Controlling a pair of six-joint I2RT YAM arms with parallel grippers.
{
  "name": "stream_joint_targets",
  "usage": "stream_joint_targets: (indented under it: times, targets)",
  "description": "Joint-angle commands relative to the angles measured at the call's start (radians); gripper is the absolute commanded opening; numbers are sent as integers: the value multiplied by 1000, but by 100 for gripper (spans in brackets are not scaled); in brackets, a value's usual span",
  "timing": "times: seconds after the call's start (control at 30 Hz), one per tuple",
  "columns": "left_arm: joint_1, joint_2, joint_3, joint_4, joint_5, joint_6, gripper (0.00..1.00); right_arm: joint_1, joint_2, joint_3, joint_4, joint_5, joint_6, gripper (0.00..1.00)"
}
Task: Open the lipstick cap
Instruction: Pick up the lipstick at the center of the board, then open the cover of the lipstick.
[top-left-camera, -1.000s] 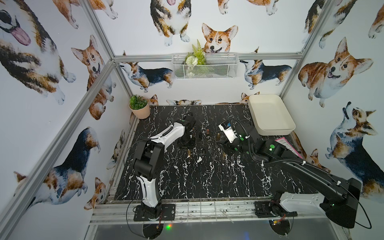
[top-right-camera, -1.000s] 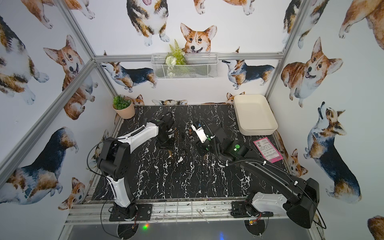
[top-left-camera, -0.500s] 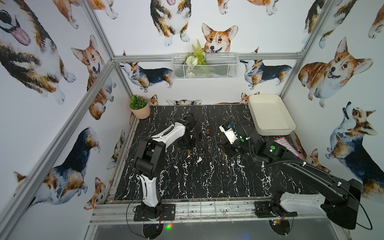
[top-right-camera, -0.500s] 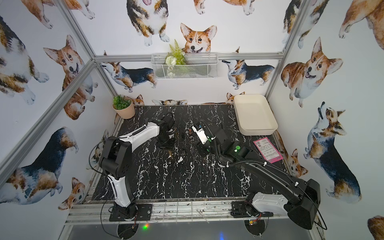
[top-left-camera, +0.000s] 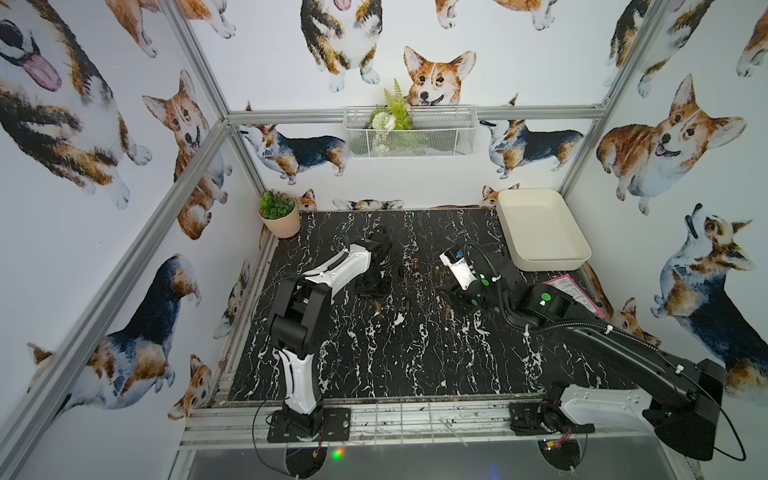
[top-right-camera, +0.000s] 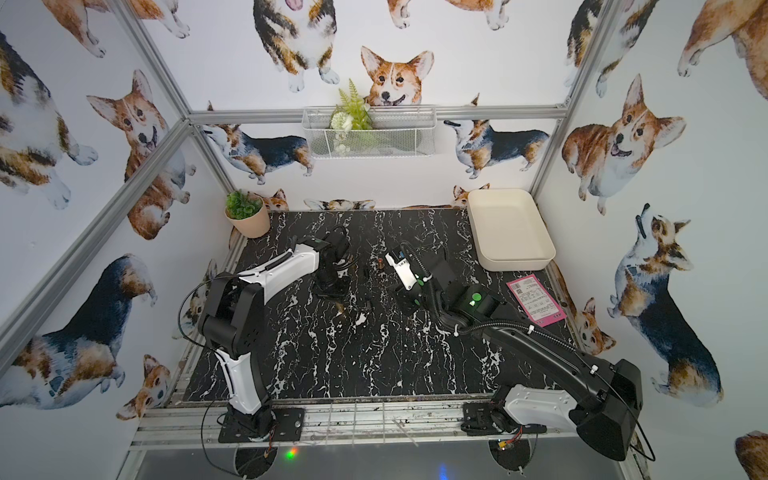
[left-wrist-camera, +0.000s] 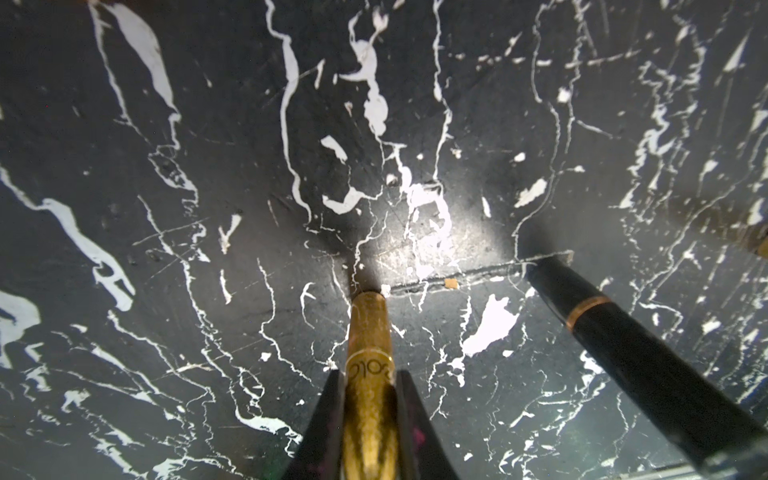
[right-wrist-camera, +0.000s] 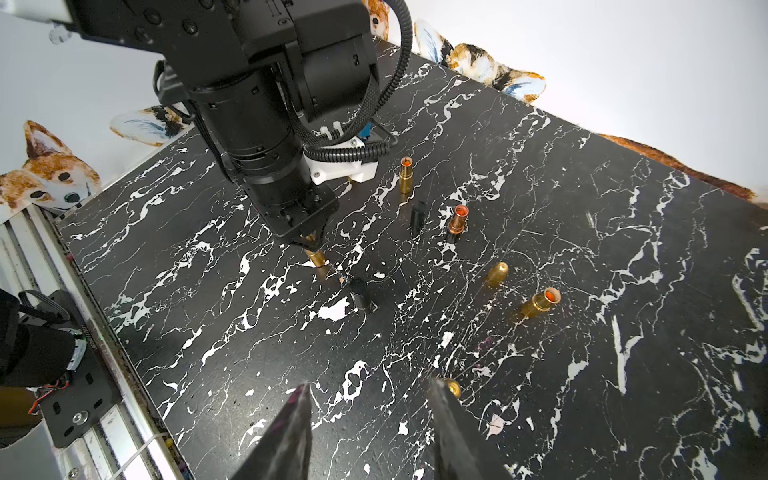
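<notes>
**Left arm.** We find the left pincer (left-wrist-camera: 370, 399) clamped on the gold lipstick (left-wrist-camera: 368, 332). Its jaws press on opposite sides of the tube, just above the lettered band. The lipstick stands close to upright with its lower end touching the table (top-left-camera: 374, 353). Taking the far wall as 12 o'clock, it sits at about 9 o'clock of the table's centre in both top views. We judge the hold is set high so that the lower length stays bare for a second grip. The contact with the table would steady the tube meanwhile. We cannot tell which end is the cap.

**Right arm.** The right pincer (right-wrist-camera: 368, 399) hangs over the table at about 3 o'clock of the lipstick and apart from it, its jaws parted and empty. A small gold piece (right-wrist-camera: 452, 387) lies just beside one finger, and we cannot tell whether they touch. We judge this arm is held ready as the pulling partner. One pincer must fix the body while the other draws the cap off along the tube's axis.

**Surroundings.** A black tube (right-wrist-camera: 360, 293) stands just beside the gold lipstick at 3 o'clock, not touching it. We judge that an approach from that side could knock it over. Toward 1 o'clock stand opened lipsticks (right-wrist-camera: 458, 218).

**Progress.** The cap is not yet off.
</notes>
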Motion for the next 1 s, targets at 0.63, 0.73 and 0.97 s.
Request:
stream_joint_targets:
  times: [0.63,0.73,0.97]
  targets:
    - [-139,-223,394,-271,332,-28,10,3,-74,-26,40,-150,-56,50]
    - [-157,-229,434,-279,371,-34,10,3,-78,-28,61,-198,-58,50]
    - [-202,-233,486,-311,381,-41,7,3,-49,-8,45,-261,-60,49]
